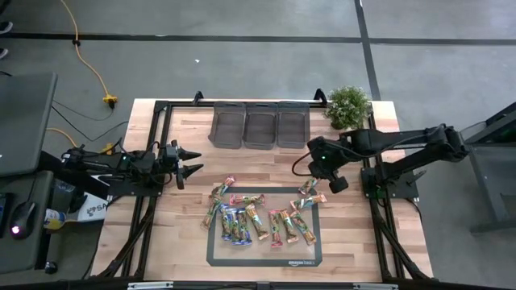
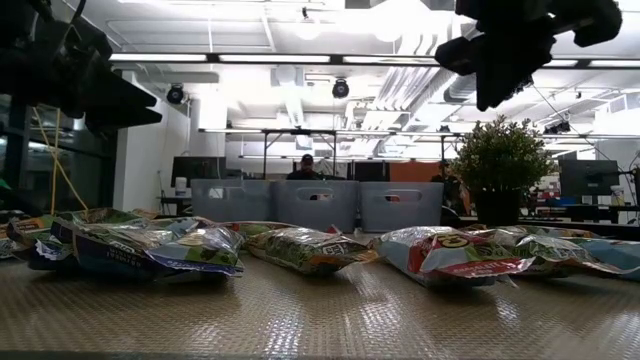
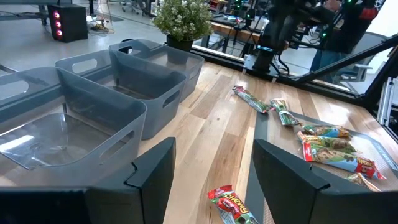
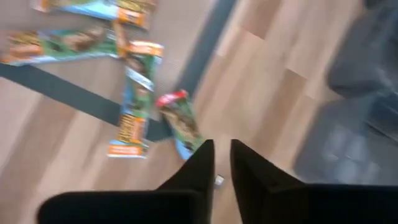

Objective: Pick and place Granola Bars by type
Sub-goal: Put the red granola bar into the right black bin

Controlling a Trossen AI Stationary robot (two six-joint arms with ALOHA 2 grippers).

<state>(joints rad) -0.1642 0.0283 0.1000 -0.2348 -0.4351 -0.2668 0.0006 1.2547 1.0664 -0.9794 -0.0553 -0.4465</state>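
Above granola bars (image 1: 260, 216), right gripper (image 1: 337, 183) tilted

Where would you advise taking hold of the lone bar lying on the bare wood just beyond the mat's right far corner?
I would take that granola bar across its narrow middle, coming straight down from above. It lies flat on the wood, and its neighbours sit close toward the mat, so a side approach looks crowded. The right gripper hangs nearest.

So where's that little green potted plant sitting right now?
From above, the small green potted plant stands at the table's far right corner, just right of the three dark grey plastic bins, beyond the right arm.
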